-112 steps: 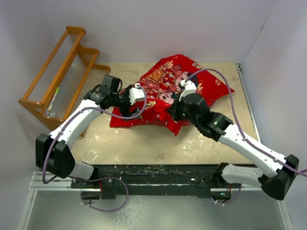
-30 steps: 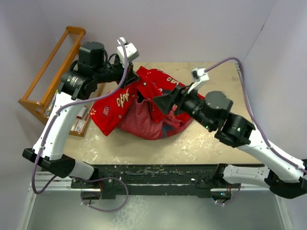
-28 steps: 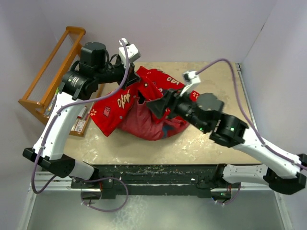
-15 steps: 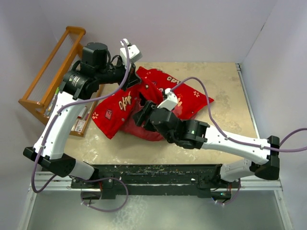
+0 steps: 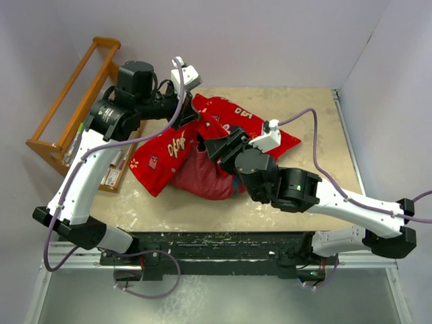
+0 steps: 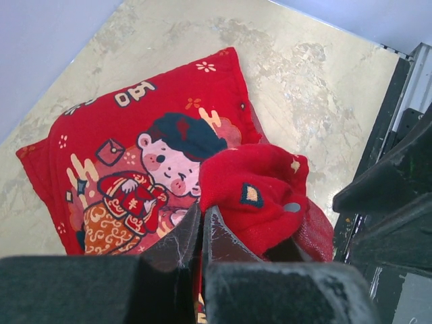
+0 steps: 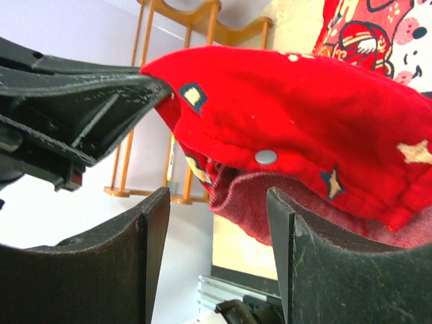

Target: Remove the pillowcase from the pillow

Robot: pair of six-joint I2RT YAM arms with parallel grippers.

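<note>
In the last half second the right claw has shifted only slightly at the lifted mouth of the pillowcase. Its fingers stand wide apart just under the snap-studded hem, gripping nothing. The left claw is pinched tight on that same hem and holds it raised, while the rest of the cover lies bunched on the table near the wooden rack, the pillow hidden inside.
</note>
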